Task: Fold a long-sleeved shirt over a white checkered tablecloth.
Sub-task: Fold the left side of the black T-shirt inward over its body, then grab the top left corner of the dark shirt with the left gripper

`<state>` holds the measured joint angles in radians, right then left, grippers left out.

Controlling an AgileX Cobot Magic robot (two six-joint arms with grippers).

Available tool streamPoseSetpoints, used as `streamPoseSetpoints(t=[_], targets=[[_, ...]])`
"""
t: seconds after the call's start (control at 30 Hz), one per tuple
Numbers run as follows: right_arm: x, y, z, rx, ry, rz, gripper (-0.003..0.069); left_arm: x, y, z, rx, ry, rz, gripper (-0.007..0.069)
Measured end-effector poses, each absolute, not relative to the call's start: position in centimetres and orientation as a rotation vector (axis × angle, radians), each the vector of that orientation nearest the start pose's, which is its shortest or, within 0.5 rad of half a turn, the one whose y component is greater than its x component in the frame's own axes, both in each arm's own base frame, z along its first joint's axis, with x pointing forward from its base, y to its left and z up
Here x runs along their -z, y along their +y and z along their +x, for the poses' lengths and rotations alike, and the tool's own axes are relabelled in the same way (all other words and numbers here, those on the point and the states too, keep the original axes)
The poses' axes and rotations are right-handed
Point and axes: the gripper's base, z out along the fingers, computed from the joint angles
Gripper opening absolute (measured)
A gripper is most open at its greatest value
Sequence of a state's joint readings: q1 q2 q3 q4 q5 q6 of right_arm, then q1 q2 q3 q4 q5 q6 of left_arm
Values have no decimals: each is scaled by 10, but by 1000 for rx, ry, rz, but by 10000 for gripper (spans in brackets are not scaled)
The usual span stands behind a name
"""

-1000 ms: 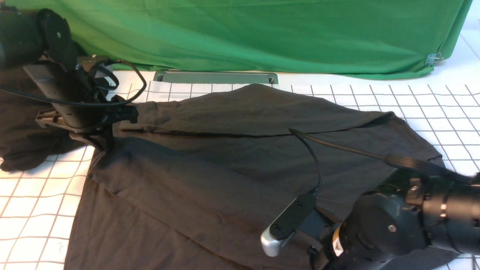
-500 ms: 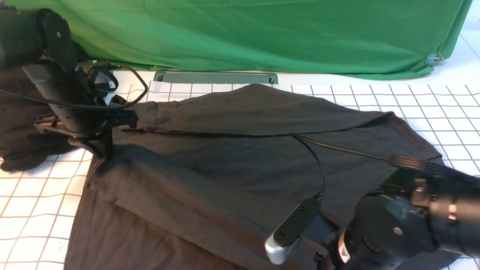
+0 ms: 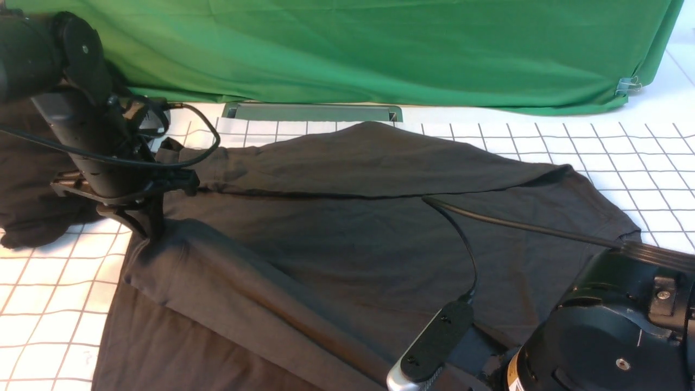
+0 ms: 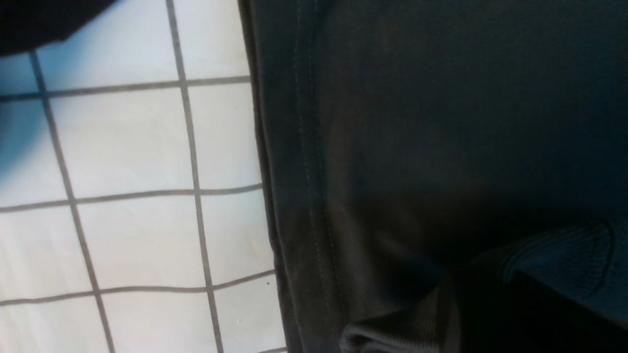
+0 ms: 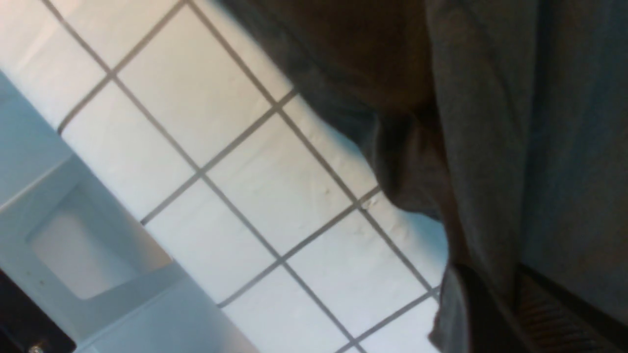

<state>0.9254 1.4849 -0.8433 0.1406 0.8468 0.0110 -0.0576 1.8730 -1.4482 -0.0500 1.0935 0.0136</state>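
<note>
The long-sleeved shirt (image 3: 304, 239) lies spread over the white checkered tablecloth (image 3: 32, 304), directly below the left hand (image 3: 151, 233), which has come together narrowly on a raised fold near the shirt's left edge. From that pinch the fold slants across the shirt toward the robot's right arm (image 3: 608, 336) (its wrist camera cable loops above the dark fabric). The right hand (image 5: 505, 314) is also drawn narrow, with a gathered ridge of the shirt between its fingers; the rest of the shirt spreads to both sides of that ridge.

The front view alone shows the shirt's far sleeve laid lengthwise along its far side, the black cloth heap (image 3: 38, 174) just beyond its left edge, and the green backdrop cloth (image 3: 380, 49) behind it, with a wire clip (image 3: 629, 85) at the lower right corner. The left wrist view gives what the front view does not: twin rows of stitching beside the shirt's edge and a ribbed band near the left fingers. Only the right wrist view shows the right fingers, plus a pale, blurred frame (image 5: 117, 294) (too soft to identify) apart from the shirt, across a strip of checks.
</note>
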Motion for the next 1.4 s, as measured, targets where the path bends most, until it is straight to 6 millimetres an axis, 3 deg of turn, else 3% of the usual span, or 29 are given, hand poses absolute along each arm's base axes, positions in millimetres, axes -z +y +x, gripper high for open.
streamPoseSetpoints(t=[0.13,0.17,0.3,0.33,0.47,0.5,0.67,0.77,0.93,1.4], targets=[[-205,209,145,-270,2778,-1219,197,-229,-25,377,54,2996,92,102],[-205,209,145,-270,2778,-1219,255,-229,-23,377,32,2995,103,158],[-205,208,144,-262,2794,-1219,353,-229,-19,378,-44,2991,108,302],[-205,207,143,-256,2810,-1216,388,-229,-17,379,-71,2982,82,388],[-207,206,143,-256,2813,-1204,407,-232,-17,386,-70,2901,13,507],[-214,206,143,-276,2790,-1185,404,-235,-18,394,-53,2811,-13,557],[-242,205,143,-352,2679,-1128,377,-226,-19,412,-25,2694,-51,575],[-265,199,141,-404,2564,-1096,367,-205,-20,425,-17,2665,-52,556],[-286,192,137,-455,2444,-1047,367,-183,-21,437,-5,2630,-51,524],[-294,189,141,-436,2359,-1002,367,-180,-25,449,76,2516,-93,475]])
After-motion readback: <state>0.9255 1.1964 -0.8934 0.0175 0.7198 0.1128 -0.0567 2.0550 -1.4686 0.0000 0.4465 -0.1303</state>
